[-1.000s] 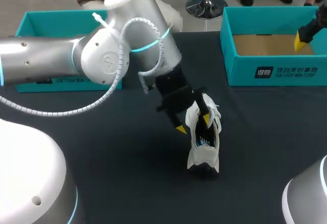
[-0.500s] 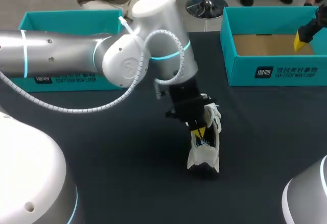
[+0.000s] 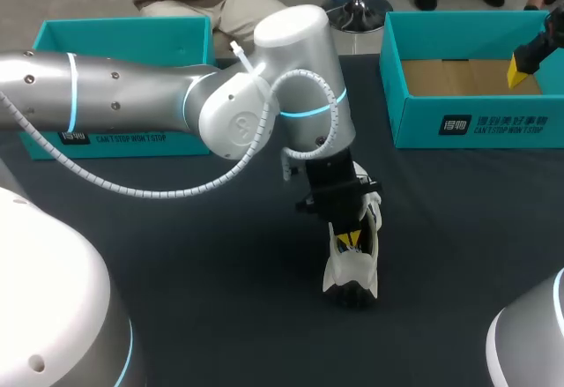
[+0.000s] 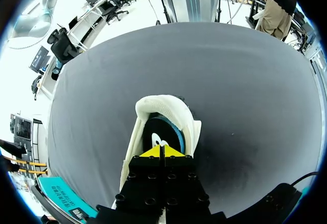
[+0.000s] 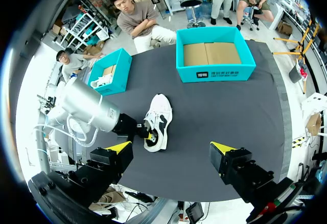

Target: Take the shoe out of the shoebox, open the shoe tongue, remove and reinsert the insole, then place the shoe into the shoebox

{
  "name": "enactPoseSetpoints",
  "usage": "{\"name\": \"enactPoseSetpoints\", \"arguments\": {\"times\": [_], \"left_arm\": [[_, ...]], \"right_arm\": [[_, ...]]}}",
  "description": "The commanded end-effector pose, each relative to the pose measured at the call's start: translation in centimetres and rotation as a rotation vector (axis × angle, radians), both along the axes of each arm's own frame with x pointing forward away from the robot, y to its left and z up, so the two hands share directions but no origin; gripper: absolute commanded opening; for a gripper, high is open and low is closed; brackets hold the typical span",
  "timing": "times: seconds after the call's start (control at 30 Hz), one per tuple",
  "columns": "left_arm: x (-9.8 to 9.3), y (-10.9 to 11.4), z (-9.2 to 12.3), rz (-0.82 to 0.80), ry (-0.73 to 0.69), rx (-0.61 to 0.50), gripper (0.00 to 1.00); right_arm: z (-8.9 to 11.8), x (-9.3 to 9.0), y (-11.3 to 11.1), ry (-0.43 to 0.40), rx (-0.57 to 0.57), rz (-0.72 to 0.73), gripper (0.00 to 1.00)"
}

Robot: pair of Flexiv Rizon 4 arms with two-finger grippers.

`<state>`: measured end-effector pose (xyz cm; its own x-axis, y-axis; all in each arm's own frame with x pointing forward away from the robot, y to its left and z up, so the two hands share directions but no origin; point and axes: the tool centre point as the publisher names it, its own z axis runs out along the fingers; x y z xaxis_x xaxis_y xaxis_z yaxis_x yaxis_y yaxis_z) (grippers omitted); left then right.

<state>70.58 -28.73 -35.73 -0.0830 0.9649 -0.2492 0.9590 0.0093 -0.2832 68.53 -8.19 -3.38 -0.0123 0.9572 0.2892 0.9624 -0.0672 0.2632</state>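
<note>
The left pincer [image 4: 162, 151], its yellow tips pressed together, pokes into the mouth of the white shoe [image 4: 163, 104]. Whether the tips pinch anything cannot be told. Just ahead of them a teal lining [image 4: 176, 132], probably the insole, shows inside the shoe. The shoe rests on the dark desk [image 3: 194, 272] near its middle, directly under the left arm's wrist and well apart from both boxes.

The right pincer [image 5: 171, 148] hangs high over the far right of the desk, above the open teal shoebox [image 3: 476, 127]. Its fingers are spread wide and it holds nothing. That box shows only its bare cardboard floor. A second teal box [image 3: 106, 27] sits at the far left.

The first step appears done, as the shoe is out of its box and on the desk. With the tips inside the opening, the work in hand looks like either lifting the tongue or going for the insole. The insole seems not yet out. Drawing it out, sliding it back in and returning the shoe to the box would remain.
</note>
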Motion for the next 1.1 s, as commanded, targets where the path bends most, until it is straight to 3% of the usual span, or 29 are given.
{"name": "enactPoseSetpoints", "arguments": {"times": [0.03, 0.33, 0.6, 0.77, 1.1], "left_arm": [[-0.4, -0.6, -0.7, -0.014, -0.004, 0.022, 0.00], [-1.2, -0.8, -2.6, -0.033, 0.004, 0.057, 0.00], [-0.8, -0.3, 0.0, -0.049, -0.031, 0.037, 0.00], [-0.7, -0.3, 0.4, -0.067, -0.047, 0.043, 0.00], [-1.8, -1.5, -3.4, -0.088, -0.037, 0.081, 0.00]], "right_arm": [[0.1, 0.3, 0.1, 0.007, -0.002, 0.000, 1.00], [0.1, 0.3, 0.1, 0.007, -0.002, 0.000, 1.00], [0.1, 0.3, 0.1, 0.007, -0.002, 0.000, 1.00], [0.1, 0.3, 0.1, 0.007, -0.002, 0.000, 1.00], [0.1, 0.3, 0.1, 0.007, -0.002, 0.000, 1.00]]}}
